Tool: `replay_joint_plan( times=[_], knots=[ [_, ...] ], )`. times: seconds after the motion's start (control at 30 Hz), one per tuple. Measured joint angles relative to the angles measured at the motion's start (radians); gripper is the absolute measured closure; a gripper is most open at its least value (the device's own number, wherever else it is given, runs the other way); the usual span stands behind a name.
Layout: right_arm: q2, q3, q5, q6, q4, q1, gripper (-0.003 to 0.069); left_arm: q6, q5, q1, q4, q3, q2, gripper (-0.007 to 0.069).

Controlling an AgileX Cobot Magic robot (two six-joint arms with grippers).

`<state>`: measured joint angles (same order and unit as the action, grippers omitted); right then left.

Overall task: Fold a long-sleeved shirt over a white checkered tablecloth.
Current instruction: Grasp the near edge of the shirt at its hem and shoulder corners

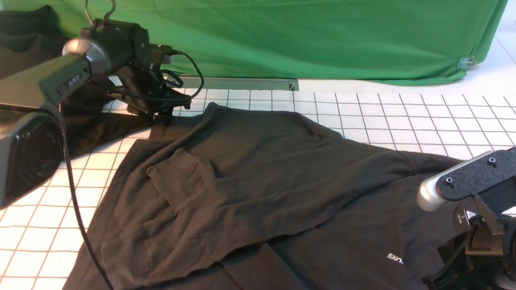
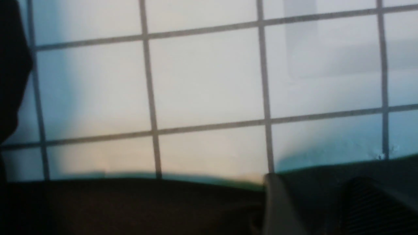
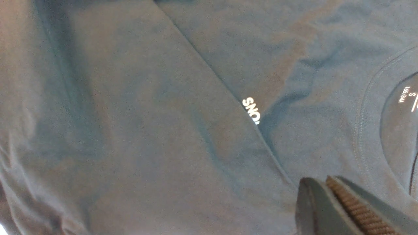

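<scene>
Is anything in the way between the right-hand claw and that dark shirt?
Nothing visible. The right gripper, jaws shut, sits directly over the long-sleeved shirt near its neckline, with no other object between them.

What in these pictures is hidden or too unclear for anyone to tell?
Chest print: only "SNO" shows in front and right wrist views; a folded flap of the long-sleeved shirt covers the rest.
Left gripper: fingertips hidden behind its body in front view, blurred in left wrist view; grip unclear.
Neck label: cut off by right wrist view's edge.
</scene>
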<state>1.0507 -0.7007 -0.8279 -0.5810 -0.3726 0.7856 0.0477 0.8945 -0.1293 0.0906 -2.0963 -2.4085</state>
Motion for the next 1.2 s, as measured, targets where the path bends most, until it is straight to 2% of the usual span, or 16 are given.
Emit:
replay_joint_plan(
  times=[0.03,0.13,0.4,0.7,0.87,0.9,1.0,1.1,1.2],
  knots=[
    [0.000,0.000,0.000,0.000,0.000,0.000,0.0627,-0.017,-0.002,0.000,0.000,0.000,0.000,0.0507],
    [0.000,0.000,0.000,-0.001,0.000,0.000,0.0624,-0.040,-0.003,0.000,0.003,0.000,0.004,0.0596],
    [0.000,0.000,0.000,-0.008,0.005,0.000,0.0617,-0.028,-0.030,0.011,0.125,-0.030,0.019,0.0606],
    [0.000,0.000,0.000,-0.021,0.006,0.000,0.0610,-0.035,-0.061,0.023,0.153,-0.036,0.023,0.0594],
    [0.000,0.000,0.000,-0.024,0.008,0.000,0.0606,-0.077,-0.055,0.021,0.186,-0.036,0.025,0.0471],
    [0.000,0.000,-0.002,-0.025,0.018,0.000,0.0603,-0.067,-0.043,0.021,0.208,-0.036,0.032,0.0391],
    [0.000,0.000,-0.007,-0.025,0.049,0.000,0.0597,-0.012,-0.015,0.021,0.272,-0.036,0.063,0.0225],
    [0.000,0.000,-0.010,-0.023,0.071,0.000,0.0593,0.017,0.032,0.021,0.312,-0.036,0.124,0.0099],
    [0.000,0.000,-0.014,-0.016,0.090,0.000,0.0590,0.032,0.091,0.021,0.313,-0.037,0.192,0.0062]
  ],
)
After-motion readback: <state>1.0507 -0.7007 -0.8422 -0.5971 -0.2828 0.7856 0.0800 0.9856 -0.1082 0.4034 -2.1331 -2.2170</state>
